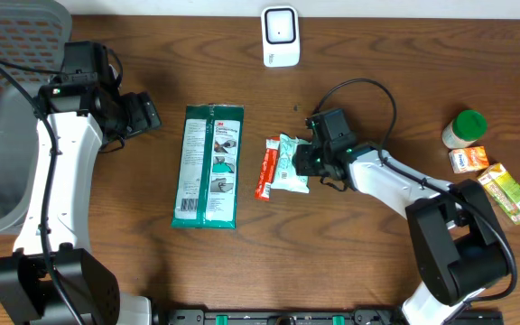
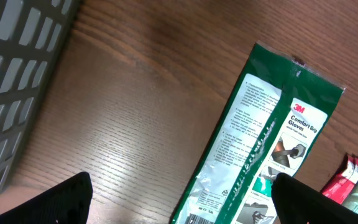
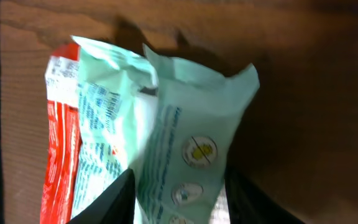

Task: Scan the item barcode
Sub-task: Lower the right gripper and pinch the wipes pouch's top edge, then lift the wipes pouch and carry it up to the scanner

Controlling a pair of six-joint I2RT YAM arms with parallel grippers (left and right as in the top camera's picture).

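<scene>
A mint-green packet lies mid-table beside a thin red packet. My right gripper is down at its right end. In the right wrist view both black fingers press the sides of the mint-green packet, which buckles upward between them at the gripper. The white scanner stands at the table's far edge. My left gripper hovers open to the left of a green glove pack. Its wide-apart fingers frame the glove pack, whose barcode shows at the bottom edge.
A grey mesh basket fills the left edge. At the right stand a green-lidded jar, a small orange box and a yellow-green carton. The red packet touches the mint one's left side.
</scene>
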